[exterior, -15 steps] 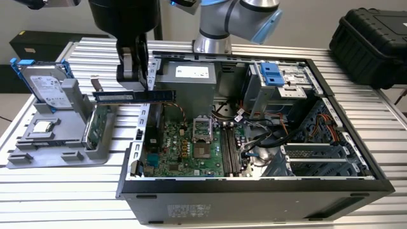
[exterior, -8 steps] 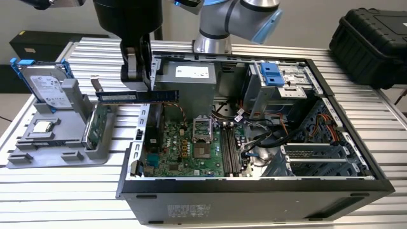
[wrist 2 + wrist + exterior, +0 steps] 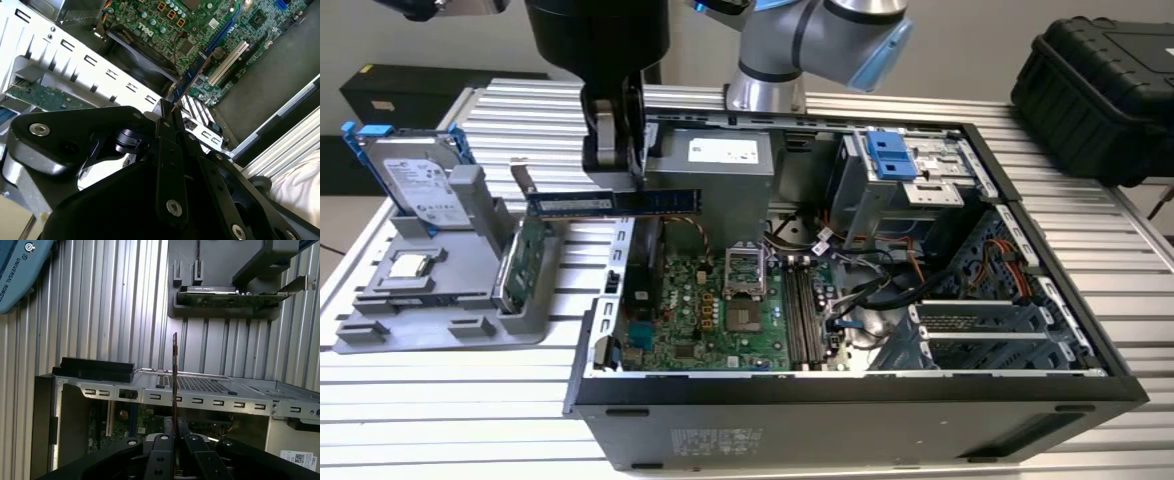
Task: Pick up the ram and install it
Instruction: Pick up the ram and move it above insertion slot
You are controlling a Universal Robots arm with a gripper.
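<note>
Gripper (image 3: 616, 186) pinched on the ram (image 3: 660, 201), stick level, held in air over the open computer case (image 3: 854, 395) wall at the exterior view's left. Seems clear of the motherboard (image 3: 707, 320) below.

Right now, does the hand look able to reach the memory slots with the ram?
Probably yes: the hand holds the ram over the open case, and the slots look empty, cables off to one side.
</note>
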